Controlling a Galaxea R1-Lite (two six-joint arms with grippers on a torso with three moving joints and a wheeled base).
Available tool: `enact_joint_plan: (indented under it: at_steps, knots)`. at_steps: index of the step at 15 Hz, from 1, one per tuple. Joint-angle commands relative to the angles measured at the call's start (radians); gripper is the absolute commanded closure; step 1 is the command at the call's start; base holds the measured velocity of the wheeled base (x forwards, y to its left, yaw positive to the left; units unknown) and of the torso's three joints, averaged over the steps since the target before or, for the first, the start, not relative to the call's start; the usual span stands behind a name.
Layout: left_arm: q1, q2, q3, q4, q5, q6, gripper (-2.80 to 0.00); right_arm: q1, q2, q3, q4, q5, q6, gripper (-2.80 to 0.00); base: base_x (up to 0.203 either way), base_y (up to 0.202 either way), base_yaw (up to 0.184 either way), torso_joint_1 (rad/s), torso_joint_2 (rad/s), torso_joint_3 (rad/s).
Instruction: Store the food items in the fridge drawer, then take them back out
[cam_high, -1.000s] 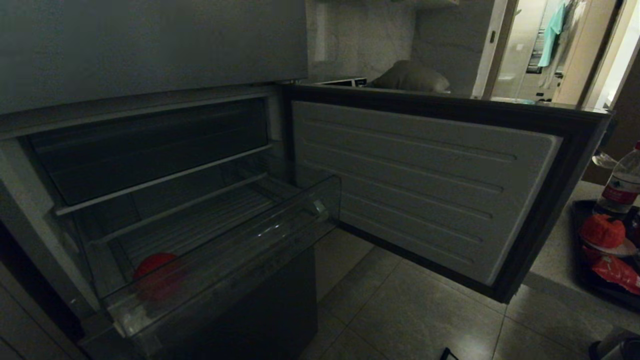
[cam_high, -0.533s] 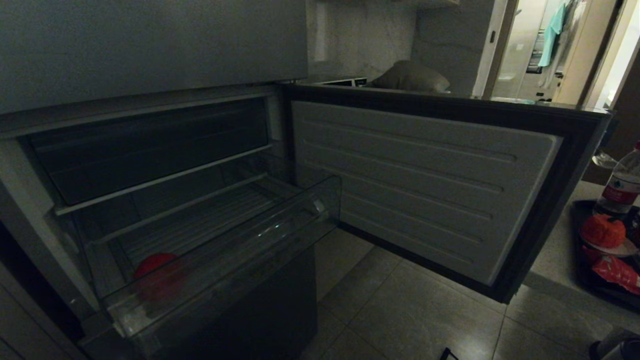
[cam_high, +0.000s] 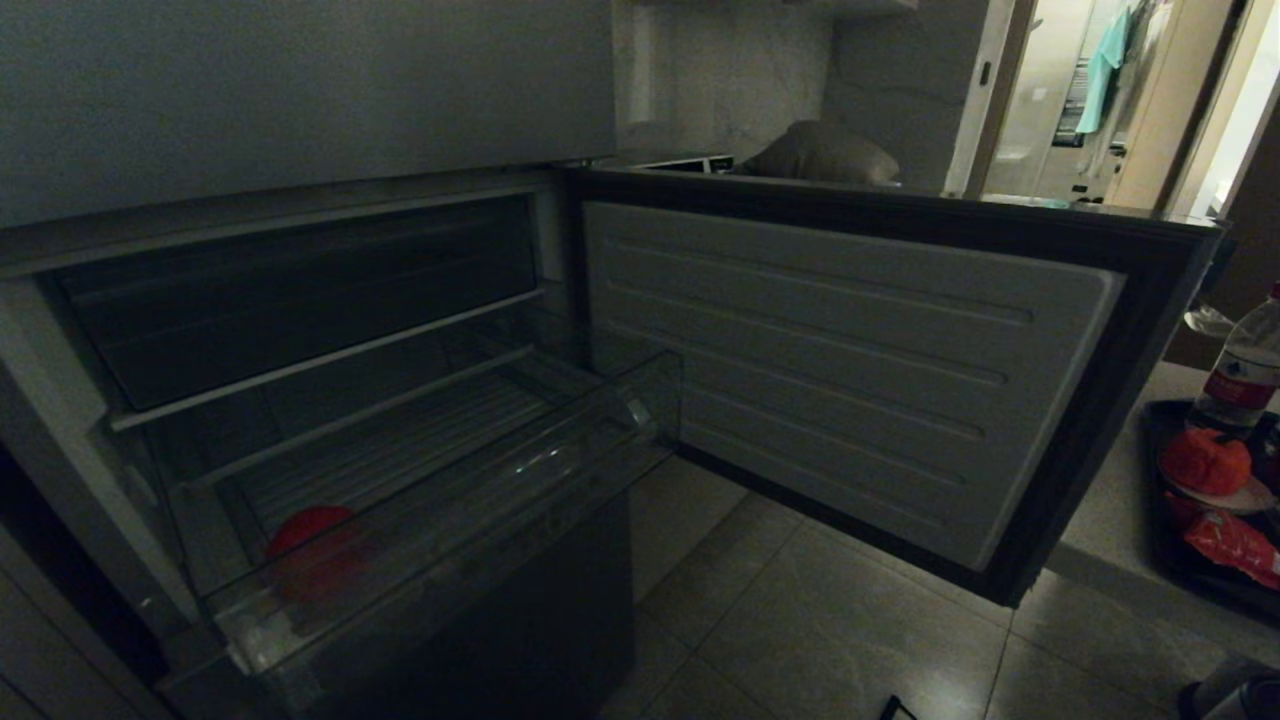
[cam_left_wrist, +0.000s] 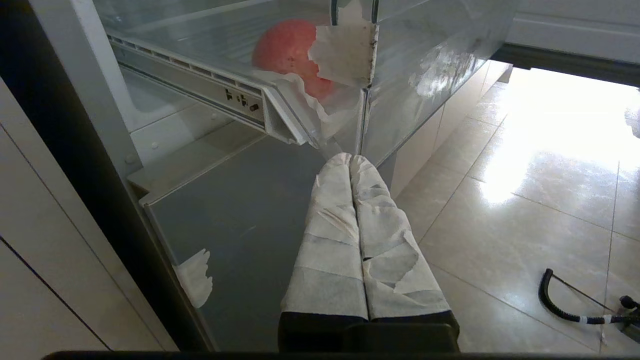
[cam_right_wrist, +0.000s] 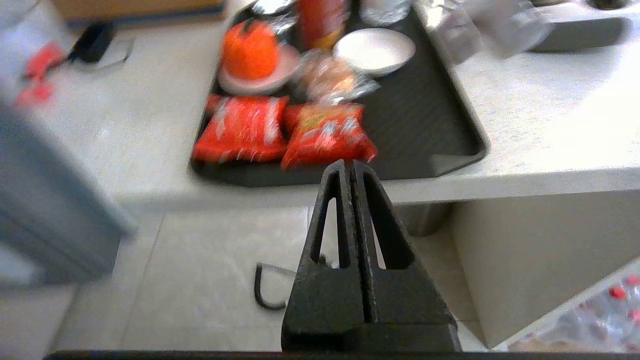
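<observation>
I'm seeing drawer (cam_high: 440, 520) pulled out, red item (cam_high: 310, 545) at its left end | both grippers (cam_left_wrist: 351, 159) (cam_right_wrist: 348, 165) clenched, empty | no labels readable

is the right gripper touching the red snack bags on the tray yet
Apart. The right wrist view shows the shut right gripper out over the floor, short of the counter edge where the red snack bags lie.

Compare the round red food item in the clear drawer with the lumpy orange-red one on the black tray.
The round red item lies low in the clear plastic fridge drawer; the lumpy orange-red item sits on a white saucer in the black tray. The first looks smooth, the second ridged. Both are reddish and similar in size.
</observation>
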Motion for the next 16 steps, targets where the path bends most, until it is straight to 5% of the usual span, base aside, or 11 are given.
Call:
enact_joint_plan:
  at_steps: [1, 7, 11, 16]
  knots:
    - [0.000, 0.000, 0.000, 0.000, 0.000, 0.000, 0.00, -0.065, 0.100, -0.028, -0.043, -0.003, 0.038, 0.00, 0.000, 0.000, 0.000, 0.000, 0.00, 0.000]
    - [0.000, 0.000, 0.000, 0.000, 0.000, 0.000, 0.00, -0.152, 0.480, -0.186, -0.139, 0.021, 0.134, 0.00, 0.000, 0.000, 0.000, 0.000, 0.00, 0.000]
    - [0.000, 0.000, 0.000, 0.000, 0.000, 0.000, 0.00, -0.158, 0.687, -0.276, -0.173, 0.127, 0.104, 0.00, 0.000, 0.000, 0.000, 0.000, 0.00, 0.000]
    - [0.000, 0.000, 0.000, 0.000, 0.000, 0.000, 0.00, -0.169, 0.769, -0.327, -0.178, 0.159, 0.094, 0.00, 0.000, 0.000, 0.000, 0.000, 0.00, 0.000]
